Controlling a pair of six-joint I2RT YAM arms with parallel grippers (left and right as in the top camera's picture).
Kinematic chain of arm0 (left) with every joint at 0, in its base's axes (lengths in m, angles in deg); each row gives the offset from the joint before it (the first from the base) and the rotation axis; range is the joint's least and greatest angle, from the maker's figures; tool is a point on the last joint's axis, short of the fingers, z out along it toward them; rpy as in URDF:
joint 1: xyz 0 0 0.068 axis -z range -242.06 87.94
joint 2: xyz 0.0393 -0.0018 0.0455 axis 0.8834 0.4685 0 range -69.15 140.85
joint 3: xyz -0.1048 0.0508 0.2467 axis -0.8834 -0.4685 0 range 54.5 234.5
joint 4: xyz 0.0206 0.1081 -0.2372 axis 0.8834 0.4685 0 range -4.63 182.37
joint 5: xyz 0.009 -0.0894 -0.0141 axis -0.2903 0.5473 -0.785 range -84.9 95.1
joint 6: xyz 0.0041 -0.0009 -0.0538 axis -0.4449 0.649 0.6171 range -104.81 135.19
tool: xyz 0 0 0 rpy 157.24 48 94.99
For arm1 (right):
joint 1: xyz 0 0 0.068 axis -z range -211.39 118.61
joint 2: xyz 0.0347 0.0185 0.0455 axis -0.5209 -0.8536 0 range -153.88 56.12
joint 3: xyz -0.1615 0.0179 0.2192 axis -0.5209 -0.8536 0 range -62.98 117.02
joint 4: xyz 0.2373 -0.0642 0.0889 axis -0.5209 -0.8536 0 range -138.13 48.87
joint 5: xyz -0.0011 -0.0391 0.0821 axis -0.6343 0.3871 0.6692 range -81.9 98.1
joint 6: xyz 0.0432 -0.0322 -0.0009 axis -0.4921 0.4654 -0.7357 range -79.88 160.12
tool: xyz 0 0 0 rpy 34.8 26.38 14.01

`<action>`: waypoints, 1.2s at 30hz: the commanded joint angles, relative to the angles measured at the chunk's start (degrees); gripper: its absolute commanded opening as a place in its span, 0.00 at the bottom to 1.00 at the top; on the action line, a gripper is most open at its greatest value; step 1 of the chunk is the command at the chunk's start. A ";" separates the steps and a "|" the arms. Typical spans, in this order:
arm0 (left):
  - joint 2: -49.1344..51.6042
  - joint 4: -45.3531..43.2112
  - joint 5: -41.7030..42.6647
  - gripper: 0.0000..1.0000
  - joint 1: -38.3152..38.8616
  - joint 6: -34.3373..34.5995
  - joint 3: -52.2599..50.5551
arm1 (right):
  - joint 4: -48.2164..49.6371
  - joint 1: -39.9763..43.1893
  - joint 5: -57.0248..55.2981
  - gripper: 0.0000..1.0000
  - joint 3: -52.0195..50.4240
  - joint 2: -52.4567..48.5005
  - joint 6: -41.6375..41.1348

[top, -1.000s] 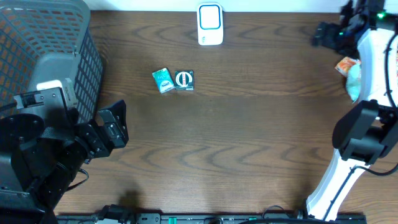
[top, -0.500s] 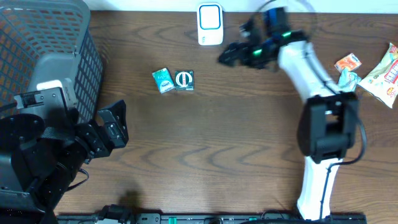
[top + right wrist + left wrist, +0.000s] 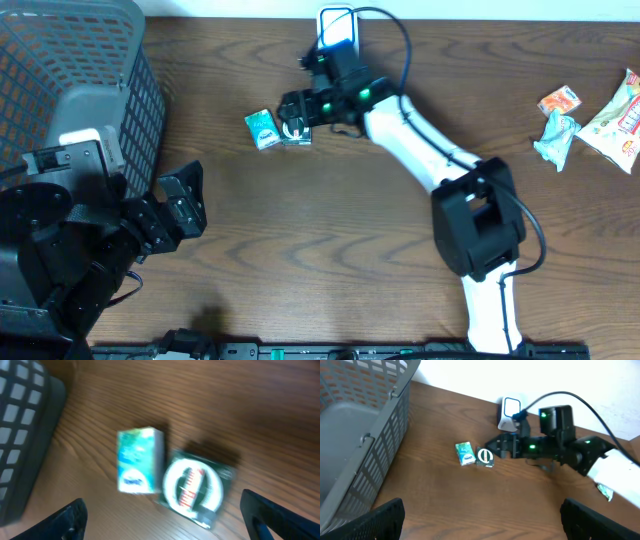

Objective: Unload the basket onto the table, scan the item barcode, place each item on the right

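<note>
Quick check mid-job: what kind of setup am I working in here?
Probably a mock shop checkout on a wooden table: a white scanner stand, a grey mesh basket, and small packaged goods like the teal box.

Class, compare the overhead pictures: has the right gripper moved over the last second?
Yes. The right gripper swept leftward, from far right of the white scanner to just left of it, and is now over the dark box.
</note>
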 commanded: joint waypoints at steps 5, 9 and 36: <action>0.00 0.13 -0.74 0.98 -0.24 0.52 0.42 | 6.36 -6.71 -11.96 0.64 -0.13 0.15 -1.07; 0.00 0.13 -0.74 0.98 -0.24 0.52 0.42 | 6.56 -8.09 -19.82 0.38 -0.13 -0.20 -1.88; 0.00 0.13 -0.74 0.98 -0.24 0.52 0.42 | 8.22 -5.16 -23.06 0.01 -0.11 -9.05 0.61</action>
